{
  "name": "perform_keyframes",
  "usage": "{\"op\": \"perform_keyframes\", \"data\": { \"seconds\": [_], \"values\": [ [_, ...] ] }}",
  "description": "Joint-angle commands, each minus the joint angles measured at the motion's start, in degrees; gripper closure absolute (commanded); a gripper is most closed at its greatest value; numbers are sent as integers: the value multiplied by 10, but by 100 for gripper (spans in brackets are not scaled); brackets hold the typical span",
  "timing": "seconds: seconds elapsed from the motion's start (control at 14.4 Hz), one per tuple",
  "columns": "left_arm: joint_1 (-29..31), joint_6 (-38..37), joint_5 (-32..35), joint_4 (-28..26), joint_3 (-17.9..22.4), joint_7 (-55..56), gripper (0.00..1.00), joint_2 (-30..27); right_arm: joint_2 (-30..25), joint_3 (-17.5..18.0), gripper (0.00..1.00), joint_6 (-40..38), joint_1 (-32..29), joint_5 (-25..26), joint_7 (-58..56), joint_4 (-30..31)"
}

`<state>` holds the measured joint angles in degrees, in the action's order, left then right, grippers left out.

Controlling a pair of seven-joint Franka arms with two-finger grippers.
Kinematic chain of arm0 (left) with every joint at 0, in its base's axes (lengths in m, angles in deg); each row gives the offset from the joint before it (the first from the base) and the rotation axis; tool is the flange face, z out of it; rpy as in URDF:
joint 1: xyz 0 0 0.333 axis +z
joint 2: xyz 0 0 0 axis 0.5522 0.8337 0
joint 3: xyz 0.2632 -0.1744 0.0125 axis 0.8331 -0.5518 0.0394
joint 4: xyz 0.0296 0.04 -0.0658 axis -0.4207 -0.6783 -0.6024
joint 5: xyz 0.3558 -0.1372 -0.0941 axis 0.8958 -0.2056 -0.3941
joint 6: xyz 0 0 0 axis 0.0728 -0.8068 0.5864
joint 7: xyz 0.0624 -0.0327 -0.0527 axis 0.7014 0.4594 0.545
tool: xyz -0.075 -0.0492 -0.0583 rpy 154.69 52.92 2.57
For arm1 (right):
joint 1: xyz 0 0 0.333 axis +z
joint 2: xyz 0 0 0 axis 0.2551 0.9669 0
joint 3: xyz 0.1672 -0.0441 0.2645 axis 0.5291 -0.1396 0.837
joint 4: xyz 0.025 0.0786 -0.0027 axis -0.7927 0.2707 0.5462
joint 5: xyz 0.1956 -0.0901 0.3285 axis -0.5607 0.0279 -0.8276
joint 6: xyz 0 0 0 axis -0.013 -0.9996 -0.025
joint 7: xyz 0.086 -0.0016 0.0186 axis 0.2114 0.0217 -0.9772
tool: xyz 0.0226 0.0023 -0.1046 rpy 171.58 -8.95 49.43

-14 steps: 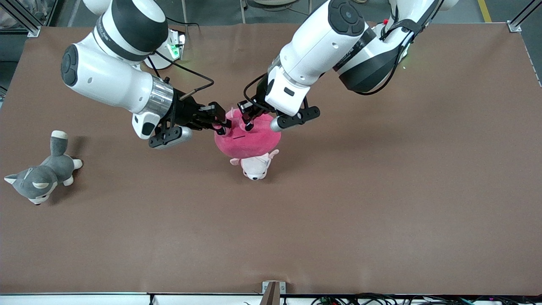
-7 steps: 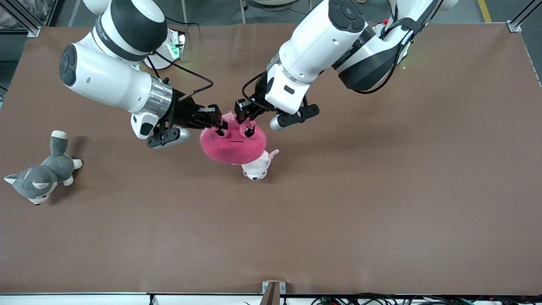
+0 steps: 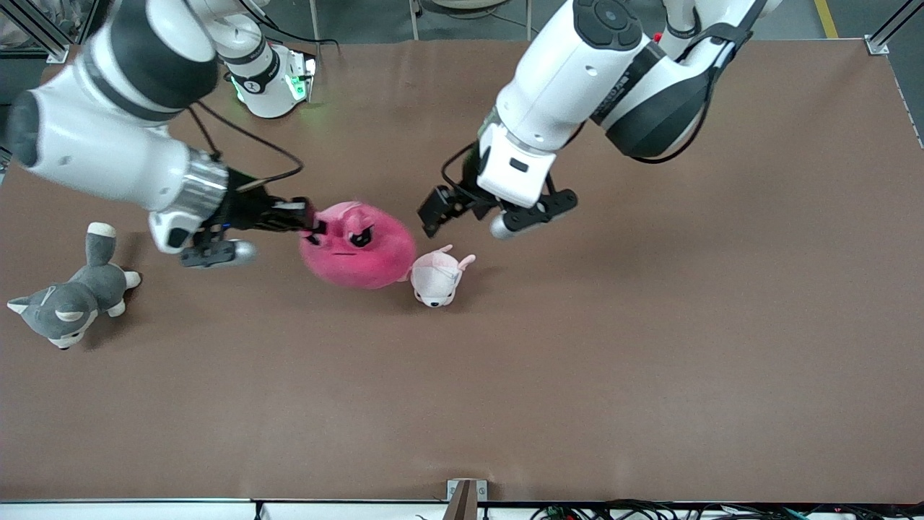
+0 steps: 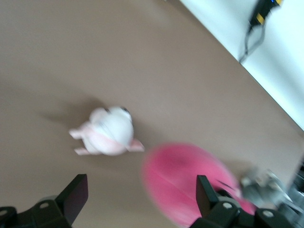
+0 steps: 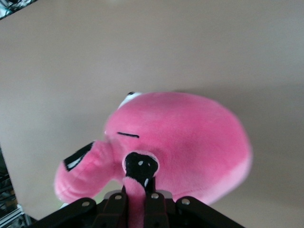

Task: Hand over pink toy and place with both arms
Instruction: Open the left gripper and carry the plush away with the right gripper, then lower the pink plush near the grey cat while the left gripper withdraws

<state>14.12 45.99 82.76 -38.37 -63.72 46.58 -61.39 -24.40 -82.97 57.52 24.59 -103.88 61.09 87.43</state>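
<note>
Since the earlier frame, we are carrying the pink toy (image 3: 359, 246) away, right end effector (image 3: 307, 220) pinching it; left end effector (image 3: 442, 211) is hanging open, empty, above the bench (image 3: 650, 361).

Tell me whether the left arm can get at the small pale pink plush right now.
Probably yes. The left gripper hangs open well above the small pale pink plush, nothing between; the pink toy beside it, held by the right gripper, is close.

light: bright, even | shadows: soft | blur: left wrist view, right arm (image 3: 108, 155)
</note>
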Motion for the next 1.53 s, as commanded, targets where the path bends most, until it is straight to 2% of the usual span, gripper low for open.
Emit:
{"op": "perform_keyframes", "data": {
  "seconds": [0.0,0.28,0.56,0.7,0.97,1.11,1.46],
  "values": [
    [30,-55,36,-4,5,-23,0,-28,3,8,97,-26,-69,9,-35,-10],
    [124,-139,36,-8,5,-186,0,-40,54,8,97,-58,-155,9,-147,-10],
    [204,-168,37,-10,5,-307,0,-41,109,9,97,-99,-219,1,-237,-11],
    [227,-200,41,-10,6,-323,0,-42,129,9,97,-99,-232,1,-254,-10],
    [232,-226,152,-10,3,-404,0,-60,156,9,97,-118,-236,-14,-270,-10],
    [244,-251,148,-9,4,-443,0,-70,172,9,97,-132,-242,-33,-286,-11],
    [289,-334,109,-10,0,-552,0,-116,202,9,97,-135,-252,-37,-328,-11]
  ]
}}
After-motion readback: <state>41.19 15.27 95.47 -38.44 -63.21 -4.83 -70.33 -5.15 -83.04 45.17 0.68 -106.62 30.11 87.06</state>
